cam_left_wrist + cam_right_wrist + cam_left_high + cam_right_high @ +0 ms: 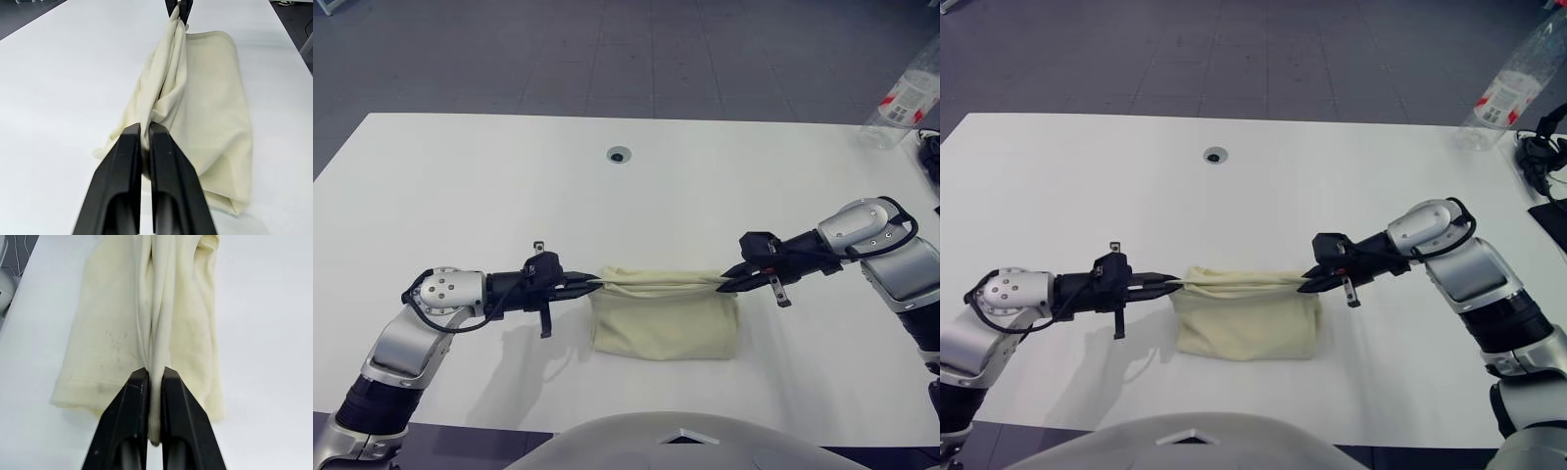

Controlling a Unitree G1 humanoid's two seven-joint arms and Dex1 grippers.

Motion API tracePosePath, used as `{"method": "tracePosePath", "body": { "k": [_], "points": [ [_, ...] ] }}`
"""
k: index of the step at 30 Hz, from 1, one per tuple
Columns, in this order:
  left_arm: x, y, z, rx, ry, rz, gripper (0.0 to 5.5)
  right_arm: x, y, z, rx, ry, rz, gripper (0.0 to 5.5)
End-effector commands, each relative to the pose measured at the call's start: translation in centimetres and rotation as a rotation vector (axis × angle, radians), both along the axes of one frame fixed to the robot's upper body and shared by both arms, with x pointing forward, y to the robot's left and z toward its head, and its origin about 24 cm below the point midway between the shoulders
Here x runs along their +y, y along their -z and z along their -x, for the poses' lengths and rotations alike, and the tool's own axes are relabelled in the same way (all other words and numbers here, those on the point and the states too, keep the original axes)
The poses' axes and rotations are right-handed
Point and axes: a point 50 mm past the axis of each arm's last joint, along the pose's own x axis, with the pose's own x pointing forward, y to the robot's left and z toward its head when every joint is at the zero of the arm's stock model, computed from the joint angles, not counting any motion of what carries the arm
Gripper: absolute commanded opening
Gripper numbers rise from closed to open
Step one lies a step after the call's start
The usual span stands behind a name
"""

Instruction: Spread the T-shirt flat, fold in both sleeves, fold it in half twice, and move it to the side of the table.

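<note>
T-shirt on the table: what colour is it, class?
The T-shirt is pale yellow; the left wrist view shows it best.

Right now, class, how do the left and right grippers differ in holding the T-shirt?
The left gripper pinches the left upper corner of the T-shirt, the right gripper its right one. The left gripper points rightward, the right gripper leftward. Both are shut, stretching the top edge between them.
</note>
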Motion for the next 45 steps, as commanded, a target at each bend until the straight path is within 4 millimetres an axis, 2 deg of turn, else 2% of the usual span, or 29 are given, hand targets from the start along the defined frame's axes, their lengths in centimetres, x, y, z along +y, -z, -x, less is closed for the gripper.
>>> {"method": "tracePosePath", "body": {
  "k": [1,6,7,14,20,26,30,36,37,41,45],
  "points": [
    [-0.5,0.5,-1.1,-0.014,-0.052,-0.014,0.05,-0.6,0.3,0.1,-0.018,0.032,-0.006,0.15],
    [-1.2,1.0,-1.7,-0.026,-0.093,0.002,0.05,-0.6,0.5,0.0,-0.026,0.044,-0.012,0.15],
    [-1.3,1.2,-1.8,-0.024,-0.105,-0.001,0.41,-0.6,0.6,-0.1,-0.021,0.062,-0.010,0.51],
    [-1.5,2.8,-2.4,-0.001,-0.180,-0.067,1.62,-0.2,1.6,-0.5,0.001,0.179,-0.018,1.68],
    [-1.8,2.6,-3.2,-0.044,-0.252,-0.032,2.61,-0.3,1.2,-2.0,-0.103,0.307,-0.073,2.62],
    [-2.0,2.4,-3.9,-0.090,-0.321,0.014,3.64,-0.8,1.0,-2.8,-0.188,0.357,-0.079,3.61],
    [-2.3,2.2,-4.3,-0.112,-0.349,0.039,4.31,-0.9,1.7,-3.4,-0.252,0.388,-0.055,4.25],
    [-2.4,3.0,-4.4,-0.112,-0.369,0.029,5.34,-0.5,4.6,-2.7,-0.290,0.356,0.016,5.23],
    [-2.5,3.1,-4.4,-0.111,-0.368,0.028,5.40,-0.4,4.8,-2.6,-0.304,0.355,0.023,5.39],
    [-2.3,4.0,-4.8,-0.142,-0.390,-0.046,5.40,-0.6,5.5,-2.7,-0.317,0.372,0.030,5.39],
    [-1.8,4.6,-5.5,-0.164,-0.450,-0.095,5.40,-1.0,5.3,-2.9,-0.364,0.394,0.021,5.39]
  ]
}}
